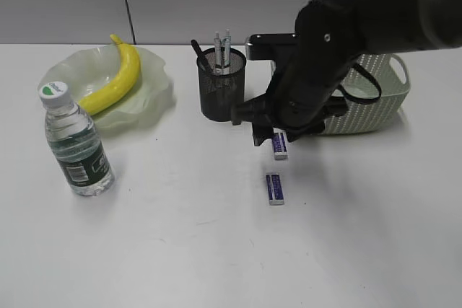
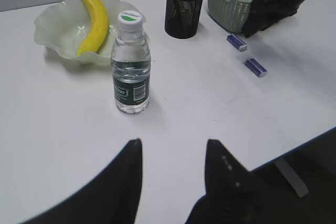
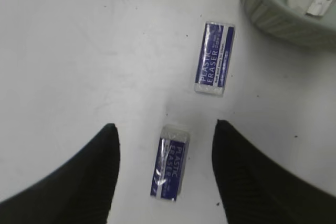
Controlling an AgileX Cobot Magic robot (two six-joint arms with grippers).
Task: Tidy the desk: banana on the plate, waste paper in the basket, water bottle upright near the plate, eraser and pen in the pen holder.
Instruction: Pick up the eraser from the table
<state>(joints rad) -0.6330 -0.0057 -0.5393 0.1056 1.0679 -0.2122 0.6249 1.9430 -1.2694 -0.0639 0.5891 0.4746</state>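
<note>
Looking down the right gripper [image 3: 165, 174], we see its jaws spread wide astride one eraser [image 3: 169, 169] on the desk [image 3: 79, 51], long axis running along the fingers, holding nothing.

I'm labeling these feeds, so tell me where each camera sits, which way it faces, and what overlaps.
Exterior: in front of the desk, angled down from above; the right arm reaches across the basket.
Left wrist: on the left arm, looking across at the water bottle and plate; its two fingers show below.
Right wrist: straight down on two erasers; open fingers flank the nearer one.
Shared: all three show both erasers and the basket.
</note>
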